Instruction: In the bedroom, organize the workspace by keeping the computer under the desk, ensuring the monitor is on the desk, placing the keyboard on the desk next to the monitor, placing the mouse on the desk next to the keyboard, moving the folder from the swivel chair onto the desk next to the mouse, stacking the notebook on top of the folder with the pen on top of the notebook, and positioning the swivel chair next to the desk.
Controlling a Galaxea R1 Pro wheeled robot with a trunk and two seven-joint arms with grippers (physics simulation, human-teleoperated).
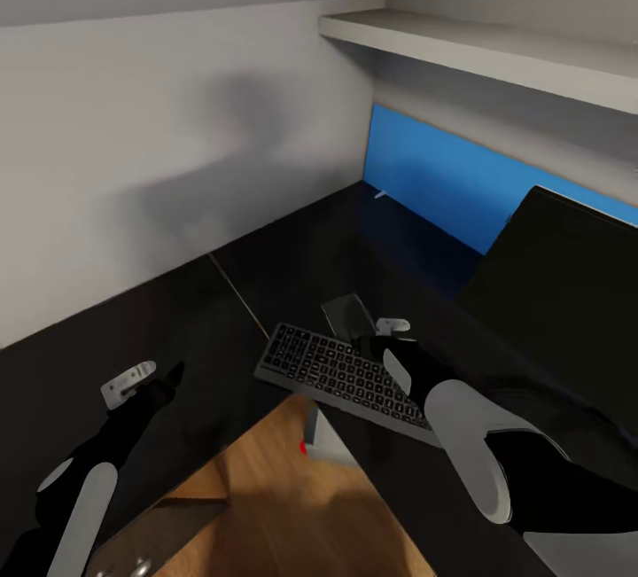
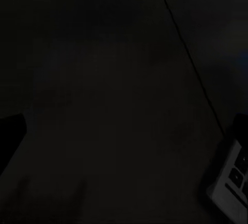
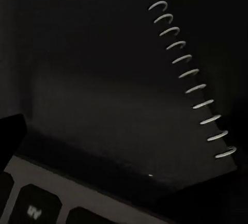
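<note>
The grey keyboard [image 1: 337, 373] with black keys lies on the black desk [image 1: 106, 329], its near edge hanging past the desk's inner corner. My right gripper [image 1: 383, 339] hovers at the keyboard's far edge and looks open; the right wrist view has keys [image 3: 46, 198] close below one dark finger [image 3: 10, 131]. Just beyond lies a dark spiral-bound notebook [image 1: 347, 315], with its wire rings [image 3: 181, 59] in plain sight. The black monitor [image 1: 558, 276] stands at the right. My left gripper [image 1: 159, 379] is open over the bare desk, left of the keyboard's corner [image 2: 232, 182]. The grey computer [image 1: 321, 440] with its red dot sits under the desk.
A blue back panel [image 1: 425, 169] runs behind the desk, under a white shelf [image 1: 478, 50]. A grey wall closes off the left and back. Wooden floor [image 1: 292, 506] shows in the desk's inner angle.
</note>
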